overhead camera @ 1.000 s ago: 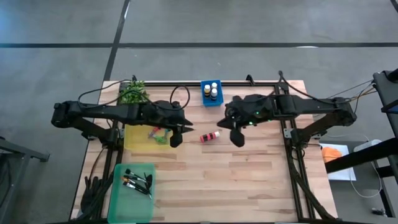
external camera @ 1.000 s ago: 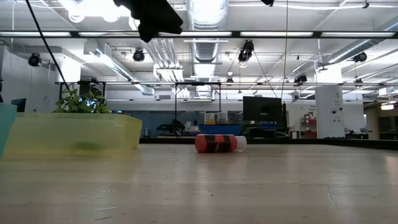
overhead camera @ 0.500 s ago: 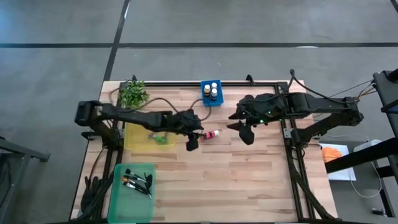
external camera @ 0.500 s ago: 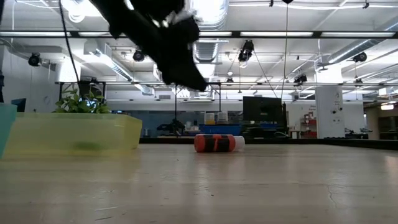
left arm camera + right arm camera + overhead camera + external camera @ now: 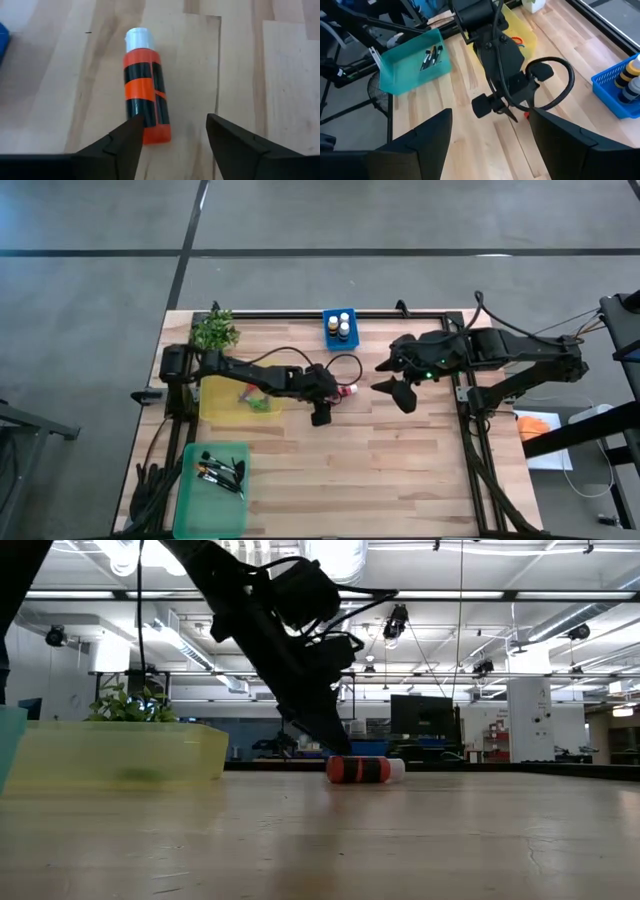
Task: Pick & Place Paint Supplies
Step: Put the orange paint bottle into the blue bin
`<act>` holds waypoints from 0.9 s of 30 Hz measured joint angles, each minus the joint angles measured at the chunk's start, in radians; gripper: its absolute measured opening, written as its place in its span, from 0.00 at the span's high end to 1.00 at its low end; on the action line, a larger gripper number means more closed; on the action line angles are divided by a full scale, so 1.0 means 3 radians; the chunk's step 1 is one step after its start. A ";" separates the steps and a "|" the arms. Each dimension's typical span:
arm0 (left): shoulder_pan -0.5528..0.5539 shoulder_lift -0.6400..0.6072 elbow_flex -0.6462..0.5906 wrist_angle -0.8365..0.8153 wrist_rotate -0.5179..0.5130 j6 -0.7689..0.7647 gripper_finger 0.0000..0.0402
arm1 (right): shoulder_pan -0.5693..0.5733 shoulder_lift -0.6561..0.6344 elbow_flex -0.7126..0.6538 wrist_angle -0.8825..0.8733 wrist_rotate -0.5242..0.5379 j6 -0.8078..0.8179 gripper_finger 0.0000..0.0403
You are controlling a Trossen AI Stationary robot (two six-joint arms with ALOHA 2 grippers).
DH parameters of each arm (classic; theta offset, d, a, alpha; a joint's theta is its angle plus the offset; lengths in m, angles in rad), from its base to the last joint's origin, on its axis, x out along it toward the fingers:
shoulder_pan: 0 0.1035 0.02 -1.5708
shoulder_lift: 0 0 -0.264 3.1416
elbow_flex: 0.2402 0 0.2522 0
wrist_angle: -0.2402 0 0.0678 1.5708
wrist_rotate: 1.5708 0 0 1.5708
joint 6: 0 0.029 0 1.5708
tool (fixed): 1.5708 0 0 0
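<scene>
My left wrist view shows what the high view hides: the left gripper (image 5: pixel 170 137) is spread, its 2 fingers (image 5: pixel 122 145) straddling the base end of the bottle (image 5: pixel 146 92) without clamping it, while the low view shows the arm slanting down to it on the table (image 5: pixel 400 470). The bottle lies on its side near the table's middle, toward the far edge, orange-red with black bands and a white cap. The right gripper (image 5: pixel 400 392) hangs released, just right of the table's middle.

Potted plant (image 5: pixel 214 330) at wooden table (image 5: pixel 400 470) corner.
</scene>
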 joint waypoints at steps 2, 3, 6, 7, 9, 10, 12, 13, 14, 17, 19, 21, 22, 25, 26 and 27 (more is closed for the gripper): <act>0.0001 -0.0052 -0.0006 0.0004 -0.0058 0.0012 0.42 | 0.0000 -0.0010 0.0000 0.0003 -0.0002 -0.0001 0.35; 0.0004 -0.0085 -0.0006 0.0025 -0.0115 0.0032 0.41 | 0.0000 -0.0012 0.0000 0.0005 -0.0001 -0.0003 0.35; 0.0072 -0.0087 -0.0003 0.0199 -0.0159 0.0169 0.38 | 0.0000 -0.0012 0.0000 0.0008 -0.0002 -0.0028 0.35; 0.0110 -0.0048 -0.0004 0.0258 -0.0150 0.0221 0.37 | 0.0000 -0.0010 0.0000 0.0007 0.0000 -0.0029 0.35; 0.0198 0.0035 0.0027 0.0310 -0.0044 0.0281 0.36 | 0.0000 -0.0007 0.0000 0.0014 -0.0001 -0.0045 0.35; 0.0235 0.0087 0.0048 0.0306 -0.0001 0.0285 0.36 | 0.0000 -0.0006 0.0000 0.0013 -0.0002 -0.0054 0.35; 0.0286 0.0193 0.0099 0.0309 0.0051 0.0276 0.36 | 0.0000 -0.0006 0.0000 0.0013 -0.0003 -0.0055 0.35; 0.0299 0.0228 0.0113 0.0306 0.0112 0.0265 0.36 | 0.0000 -0.0007 0.0000 0.0013 -0.0004 -0.0051 0.35; 0.0301 0.0253 0.0127 0.0298 0.0163 0.0270 0.36 | 0.0000 -0.0009 0.0000 0.0013 -0.0004 -0.0039 0.35; 0.0265 0.0298 0.0113 0.0227 0.0290 0.0284 0.36 | 0.0000 -0.0032 0.0000 0.0015 -0.0005 -0.0027 0.35; 0.0229 0.0326 0.0091 0.0137 0.0287 0.0283 0.36 | 0.0000 -0.0051 0.0001 0.0014 -0.0003 -0.0015 0.35; 0.0207 0.0314 0.0090 0.0136 0.0286 0.0260 0.36 | -0.0001 -0.0053 0.0001 0.0016 0.0000 -0.0015 0.35; 0.0199 0.0311 0.0081 0.0160 0.0285 0.0228 0.36 | -0.0001 -0.0053 0.0000 0.0016 0.0009 -0.0015 0.35; 0.0184 0.0337 0.0024 0.0115 0.0275 0.0122 0.36 | -0.0001 -0.0050 0.0001 0.0014 0.0011 -0.0015 0.35; 0.0184 0.0345 0.0009 0.0127 0.0275 0.0118 0.37 | -0.0001 -0.0050 0.0000 0.0016 0.0012 -0.0016 0.35; 0.0184 0.0346 0.0003 0.0136 0.0273 0.0112 0.38 | -0.0001 -0.0050 0.0001 0.0016 0.0012 -0.0021 0.35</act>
